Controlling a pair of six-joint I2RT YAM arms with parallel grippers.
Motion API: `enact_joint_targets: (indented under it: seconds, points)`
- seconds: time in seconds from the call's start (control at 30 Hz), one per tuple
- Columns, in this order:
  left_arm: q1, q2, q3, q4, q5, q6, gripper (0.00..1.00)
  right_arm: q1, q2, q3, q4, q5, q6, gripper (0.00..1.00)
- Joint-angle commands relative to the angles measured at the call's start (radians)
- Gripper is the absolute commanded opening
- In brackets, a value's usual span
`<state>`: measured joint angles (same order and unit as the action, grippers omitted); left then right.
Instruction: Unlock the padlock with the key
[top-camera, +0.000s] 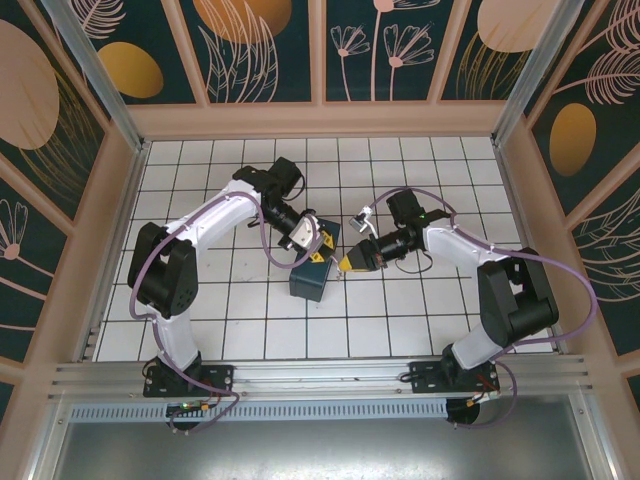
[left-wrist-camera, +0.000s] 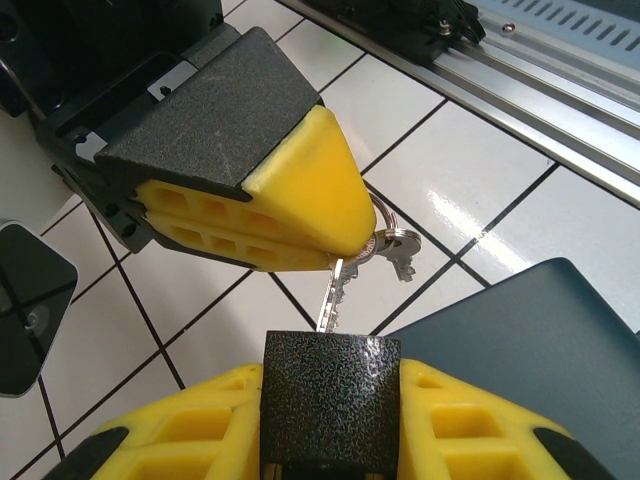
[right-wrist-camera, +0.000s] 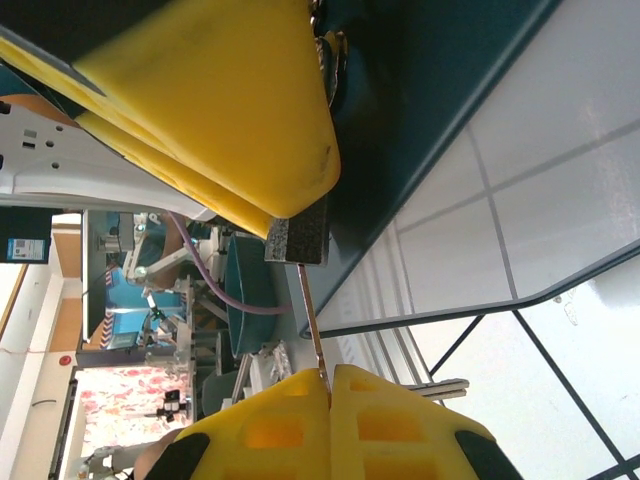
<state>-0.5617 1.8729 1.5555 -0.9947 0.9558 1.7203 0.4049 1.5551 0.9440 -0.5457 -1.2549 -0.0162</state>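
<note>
White tiles cover the tabletop (top-camera: 400, 310), with flower-painted walls (top-camera: 270, 50) all round. Near its middle, just over a dark box (top-camera: 310, 285), the left fingers (left-wrist-camera: 215, 425) clamp the padlock (left-wrist-camera: 330, 395), one end face turned outward. The right fingers (left-wrist-camera: 310, 200) are pinched shut on the key (left-wrist-camera: 333, 295), its ring (left-wrist-camera: 385, 240) dangling beside them and its tip touching that face. Insertion looks to be the step in hand, though I can't tell whether the blade has entered. Next comes a straight push along the blade, then a twist.
</note>
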Motion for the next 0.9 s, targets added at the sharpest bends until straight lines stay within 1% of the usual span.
enact_joint_targets:
  seconds: [0.0,0.17,0.3,0.47,0.63,0.87]
  points:
    - [-0.012,-0.027,0.004,-0.009,0.062,0.016,0.24,-0.009,0.0,0.04,-0.02,-0.027,-0.045,0.0]
    - [-0.022,-0.024,0.006,-0.009,0.043,0.019,0.24,-0.01,-0.006,0.03,-0.032,-0.051,-0.056,0.0]
    - [-0.029,-0.031,0.0,-0.006,0.048,0.021,0.24,-0.017,-0.004,0.032,-0.043,-0.064,-0.06,0.0]
    - [-0.031,-0.029,-0.004,-0.001,0.04,0.021,0.24,-0.019,-0.018,0.027,-0.039,-0.062,-0.051,0.0]
    - [-0.047,-0.035,-0.006,0.004,0.046,0.022,0.24,-0.02,0.012,0.041,-0.036,-0.079,-0.056,0.0]
    - [-0.07,-0.077,-0.036,0.023,0.043,0.025,0.24,-0.032,-0.001,0.022,0.007,-0.149,-0.021,0.0]
